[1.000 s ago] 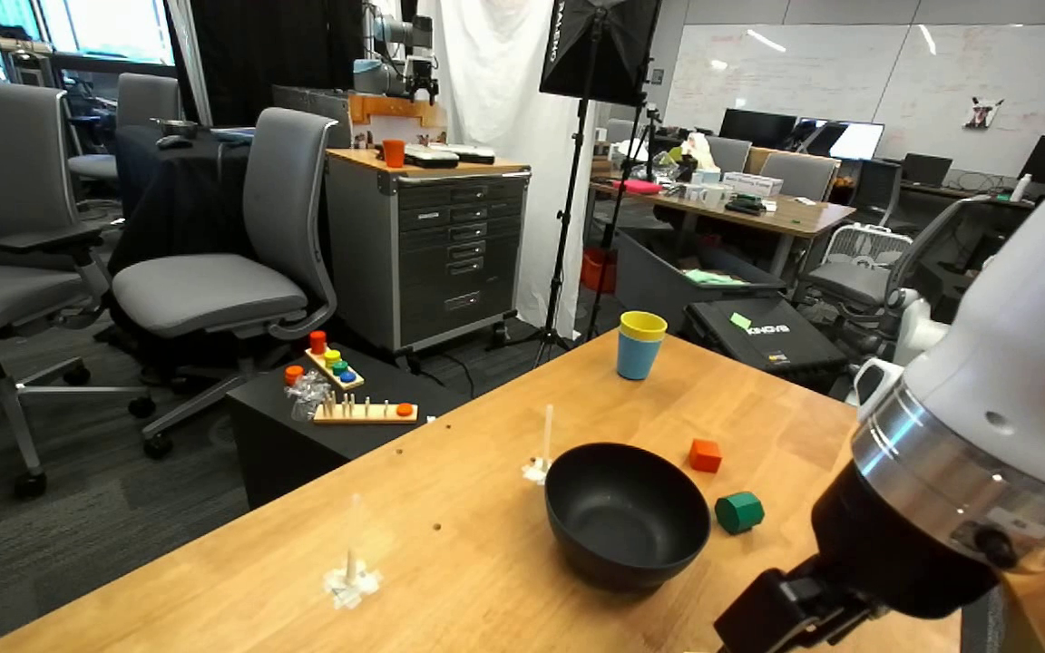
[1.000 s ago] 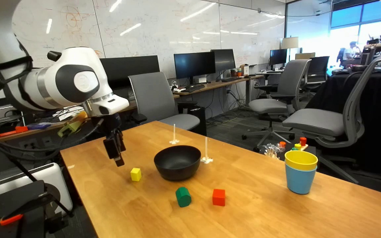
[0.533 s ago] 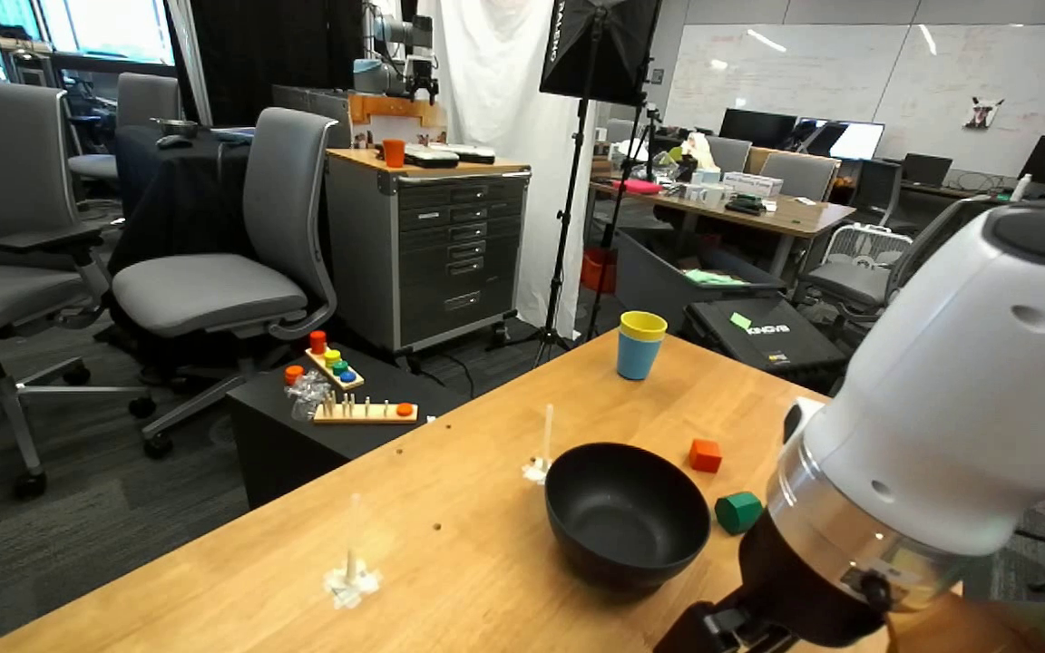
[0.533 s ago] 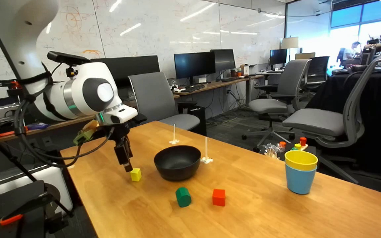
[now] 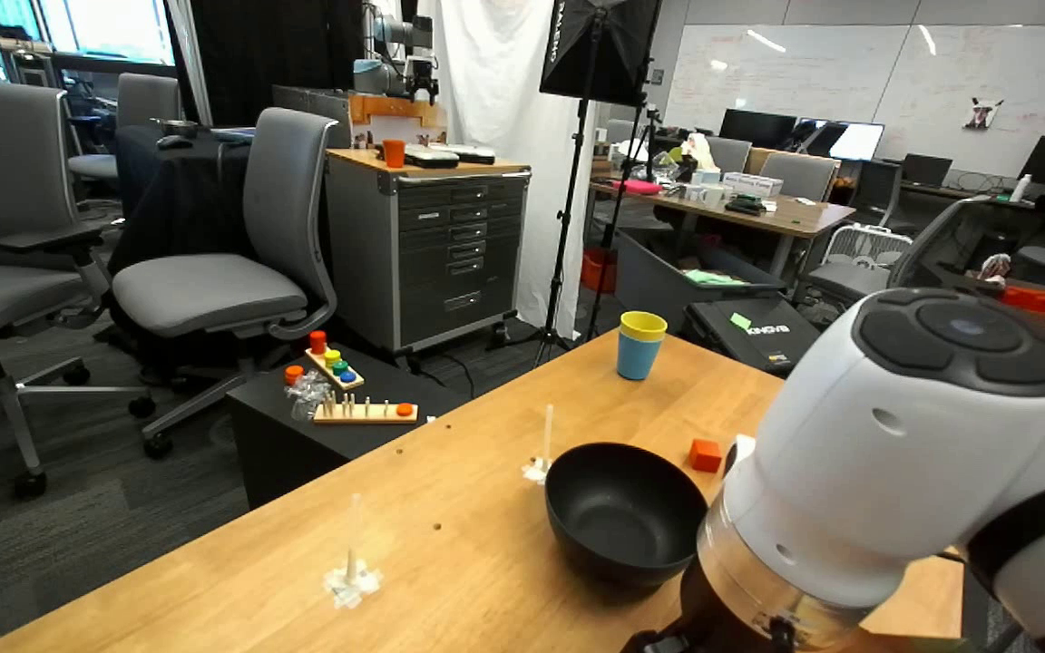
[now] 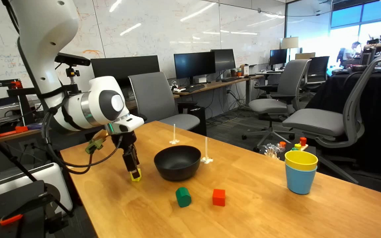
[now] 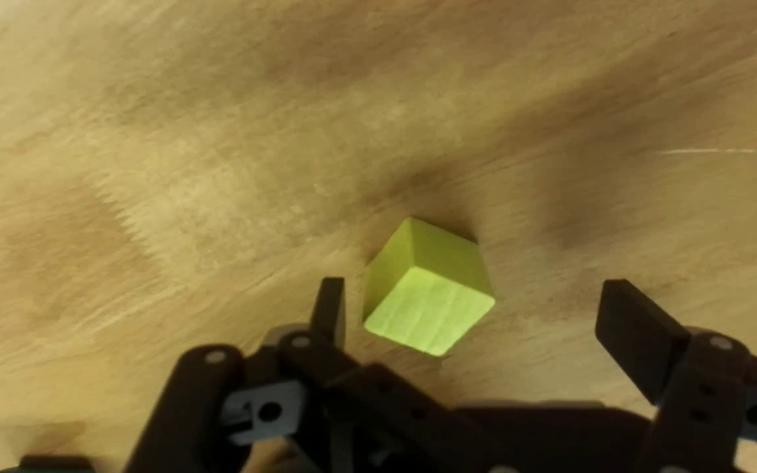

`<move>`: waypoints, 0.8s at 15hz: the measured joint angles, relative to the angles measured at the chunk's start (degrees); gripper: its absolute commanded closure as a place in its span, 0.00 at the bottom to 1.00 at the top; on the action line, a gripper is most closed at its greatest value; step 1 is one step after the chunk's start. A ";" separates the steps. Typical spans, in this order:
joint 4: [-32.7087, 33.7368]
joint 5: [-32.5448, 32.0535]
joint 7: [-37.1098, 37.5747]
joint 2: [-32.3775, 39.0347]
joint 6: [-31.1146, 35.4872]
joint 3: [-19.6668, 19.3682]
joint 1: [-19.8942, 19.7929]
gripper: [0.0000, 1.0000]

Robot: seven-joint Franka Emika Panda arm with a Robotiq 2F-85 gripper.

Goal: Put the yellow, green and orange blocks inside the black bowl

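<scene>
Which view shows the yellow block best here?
The wrist view: the yellow block appears unobstructed, three faces showing, framed by the open gripper. In an exterior view a finger hides part of it; in an exterior view where the arm looms, it isn't visible.

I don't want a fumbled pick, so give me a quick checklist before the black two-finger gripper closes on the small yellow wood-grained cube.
1. Black two-finger gripper open: ok, jaws wide apart.
2. Small yellow wood-grained cube between the jaws: ok in the wrist view, though nearer the jaw on that picture's left.
3. Its faces squared up to the jaws: not ok, turned at an angle.
4. Jaws low enough to grip: ok.
5. Round matte black bowl upright: ok in both exterior views.
6. Green faceted block and orange-red cube apart from the gripper: ok in an exterior view.
</scene>
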 measured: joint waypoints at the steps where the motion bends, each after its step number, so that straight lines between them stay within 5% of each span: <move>1: 0.44 0.00 0.10 0.81 0.00 -0.22 0.38 0.30; 8: 1.92 0.04 0.35 2.38 0.07 -0.32 0.98 0.83; 12: 1.85 0.05 0.36 1.85 0.03 -0.27 0.96 0.92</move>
